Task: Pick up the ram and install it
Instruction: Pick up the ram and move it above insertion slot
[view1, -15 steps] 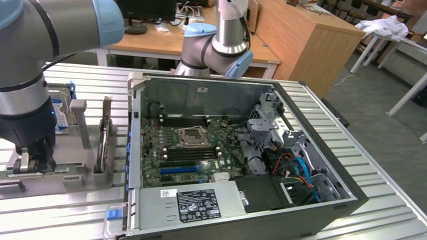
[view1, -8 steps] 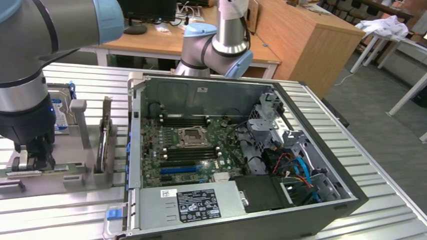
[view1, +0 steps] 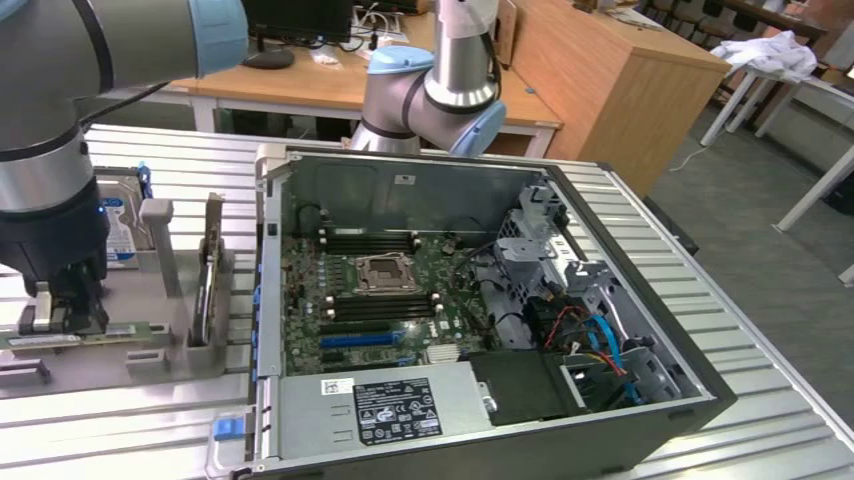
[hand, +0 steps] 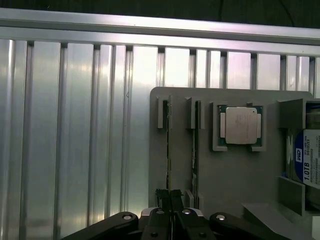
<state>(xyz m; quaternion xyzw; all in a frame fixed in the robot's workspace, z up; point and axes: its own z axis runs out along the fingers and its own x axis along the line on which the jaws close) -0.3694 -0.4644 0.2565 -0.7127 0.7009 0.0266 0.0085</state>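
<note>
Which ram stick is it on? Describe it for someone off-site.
Find the grey holder on the ribbed table. Beside the CPU two thin sticks are on edge. The ram is the farther one, its end between the fingers, unlike its neighbour.

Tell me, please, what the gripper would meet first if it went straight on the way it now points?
The gripper would meet the grey holder below; the ram is already between its fingers, lifted out of its slot.

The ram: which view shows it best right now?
Exterior view: the ram shows its length along the holder, under the gripper. The wrist view has it edge-on, a thin line between the shut fingers.
</note>
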